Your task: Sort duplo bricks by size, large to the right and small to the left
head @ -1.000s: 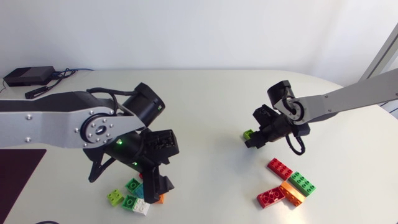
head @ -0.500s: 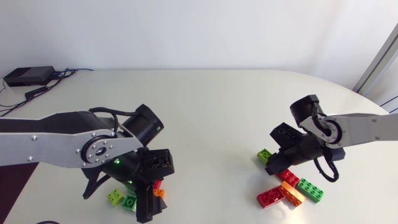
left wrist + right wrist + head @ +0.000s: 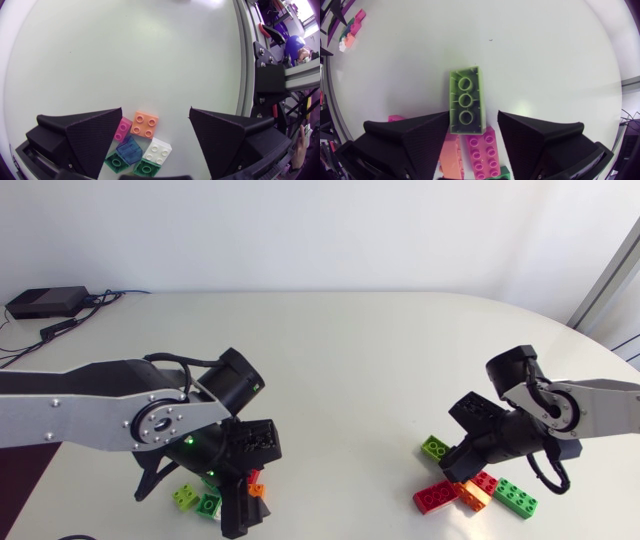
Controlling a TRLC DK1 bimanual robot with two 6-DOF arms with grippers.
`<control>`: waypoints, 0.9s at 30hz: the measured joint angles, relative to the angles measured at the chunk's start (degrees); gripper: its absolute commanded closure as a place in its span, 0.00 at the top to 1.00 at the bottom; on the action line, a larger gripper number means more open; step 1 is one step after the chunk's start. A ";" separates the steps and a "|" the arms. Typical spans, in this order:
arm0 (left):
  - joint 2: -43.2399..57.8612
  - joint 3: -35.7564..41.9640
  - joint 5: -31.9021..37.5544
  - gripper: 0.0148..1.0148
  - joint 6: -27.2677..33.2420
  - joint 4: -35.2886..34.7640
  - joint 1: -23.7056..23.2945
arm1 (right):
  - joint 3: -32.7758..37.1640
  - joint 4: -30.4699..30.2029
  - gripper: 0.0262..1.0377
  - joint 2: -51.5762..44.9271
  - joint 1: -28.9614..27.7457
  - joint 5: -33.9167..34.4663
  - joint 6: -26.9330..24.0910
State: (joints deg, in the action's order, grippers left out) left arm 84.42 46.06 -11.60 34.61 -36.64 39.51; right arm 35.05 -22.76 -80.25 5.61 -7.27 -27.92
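Right side: green brick down at the large pile, fingers apart.
My right gripper (image 3: 473, 116) is spread, not clamping. The green brick (image 3: 466, 100) lies hollow side up between its fingers on the table (image 3: 350, 360), near right, just beside the large pile (image 3: 470, 492), with one long side close against a finger. Best next move, I reckon: lift straight up with no twist, so that finger doesn't drag the brick or nudge the pile. My left gripper (image 3: 156, 108) hangs wide open over the small pile (image 3: 137, 152) at near left, with the orange brick (image 3: 144, 124) between its fingers. It grips nothing.
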 measured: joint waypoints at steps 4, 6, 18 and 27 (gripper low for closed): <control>-0.24 0.00 -0.02 0.96 -1.31 0.00 0.00 | 0.48 -0.63 0.97 1.36 -0.07 -1.18 0.02; -0.98 0.00 -0.02 0.96 -1.95 0.00 -0.33 | 0.66 -1.36 0.97 3.56 -0.81 -1.77 0.00; -9.11 0.02 0.00 0.96 -5.79 -0.04 -2.67 | -1.36 -3.13 0.97 14.75 -24.85 -1.16 -10.67; -9.60 0.00 -0.02 0.96 -5.81 -0.09 -2.75 | -8.70 -2.29 0.96 16.46 -35.19 1.88 -20.83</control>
State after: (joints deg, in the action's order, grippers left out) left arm 74.83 46.06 -11.62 28.80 -36.73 36.75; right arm 26.35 -25.06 -63.79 -29.58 -5.39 -48.75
